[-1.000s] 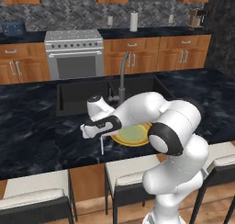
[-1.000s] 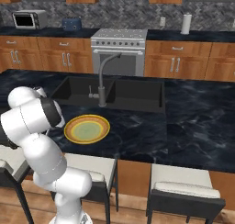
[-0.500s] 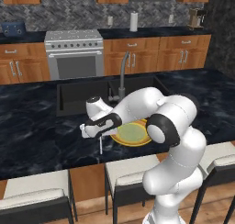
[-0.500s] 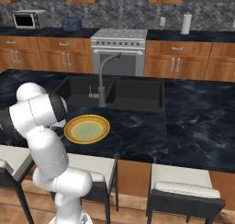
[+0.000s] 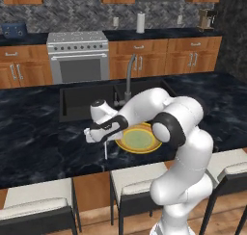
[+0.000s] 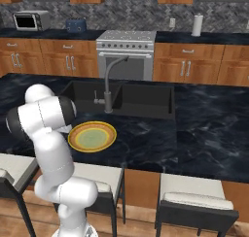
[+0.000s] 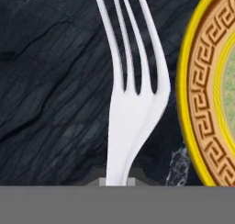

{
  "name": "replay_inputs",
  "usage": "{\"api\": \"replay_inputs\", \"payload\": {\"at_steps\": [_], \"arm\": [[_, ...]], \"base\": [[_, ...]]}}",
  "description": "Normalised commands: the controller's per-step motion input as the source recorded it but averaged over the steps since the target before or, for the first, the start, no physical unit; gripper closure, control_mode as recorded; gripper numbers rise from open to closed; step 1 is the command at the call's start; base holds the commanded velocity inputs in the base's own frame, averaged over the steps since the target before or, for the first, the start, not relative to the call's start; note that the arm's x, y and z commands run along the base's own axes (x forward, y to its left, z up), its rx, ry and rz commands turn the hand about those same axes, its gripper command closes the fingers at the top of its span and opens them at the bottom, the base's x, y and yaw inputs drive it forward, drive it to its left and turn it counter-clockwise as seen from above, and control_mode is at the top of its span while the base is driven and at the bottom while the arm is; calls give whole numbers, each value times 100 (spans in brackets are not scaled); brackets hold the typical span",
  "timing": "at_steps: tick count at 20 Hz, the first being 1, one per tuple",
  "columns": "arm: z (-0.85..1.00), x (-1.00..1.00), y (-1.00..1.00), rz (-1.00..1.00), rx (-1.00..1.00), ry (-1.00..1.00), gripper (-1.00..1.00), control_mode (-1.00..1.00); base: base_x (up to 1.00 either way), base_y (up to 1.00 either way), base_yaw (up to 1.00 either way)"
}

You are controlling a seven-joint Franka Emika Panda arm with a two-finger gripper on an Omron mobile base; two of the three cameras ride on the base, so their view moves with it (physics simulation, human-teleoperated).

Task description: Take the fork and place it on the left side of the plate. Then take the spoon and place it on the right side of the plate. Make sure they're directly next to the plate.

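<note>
One fork (image 7: pixel 131 108) pinched in jaws, just left of one plate (image 7: pixel 202 103).

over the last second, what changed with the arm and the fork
The arm's elbow shifted slightly above the counter. The gripper barely shifted, staying left of the plate with its jaws shut on the fork, which is level near the counter. Plate, sink and faucet stayed put.
</note>
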Motion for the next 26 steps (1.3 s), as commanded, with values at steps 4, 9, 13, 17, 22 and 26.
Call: {"api": "replay_inputs", "payload": {"at_steps": [4,9,13,17,22,26], "arm": [[-20,11,0,-1,0,0,100,-100],[-23,5,0,-2,0,0,-100,-100],[-3,-4,0,-3,0,-3,-100,-100],[26,-50,-1,-1,3,-9,-100,-100],[56,-59,0,0,0,-11,-100,-100],[66,-55,0,0,0,-11,-100,-100]], "base": [[0,0,0],[0,0,0],[0,0,0],[0,0,0],[0,0,0],[0,0,0]]}}
